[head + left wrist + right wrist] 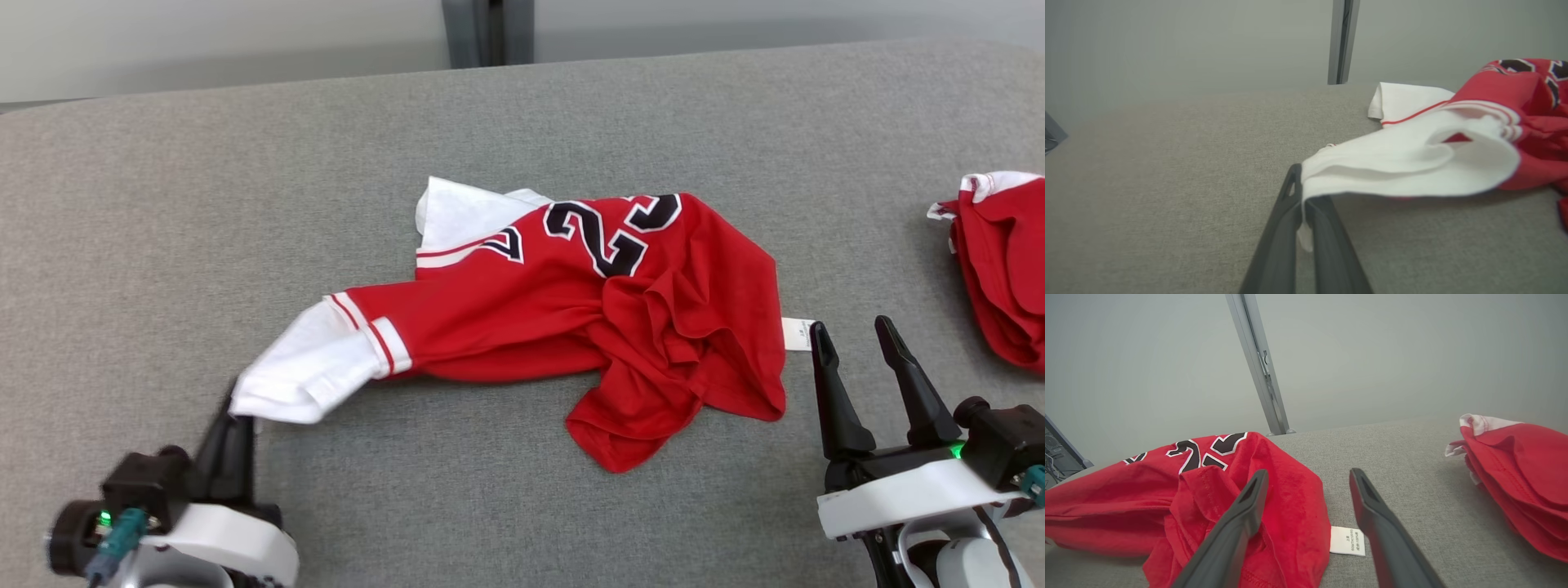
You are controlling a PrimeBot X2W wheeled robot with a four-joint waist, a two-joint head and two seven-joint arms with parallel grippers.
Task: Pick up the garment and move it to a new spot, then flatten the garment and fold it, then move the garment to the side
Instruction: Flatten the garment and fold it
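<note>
L end effector (234, 408) was clenched on the tip of the white sleeve (310, 371), holding it a bit off the grey worktop (163, 204), prob. to pull the cloth out flat. The garment (588, 310) lay mid-worktop, red body bunched, hem rucked up. R end effector (851, 327) hung released, fingers spread just beside the care label (798, 333), apparently lined up for that edge. Far R, well apart, sat a second red bundle (1004, 269).

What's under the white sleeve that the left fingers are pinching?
Beneath the lifted white sleeve of the red jersey, bare grey fabric tabletop and the sleeve's shadow show. Whatever lies under the jersey's crumpled red body is covered.
</note>
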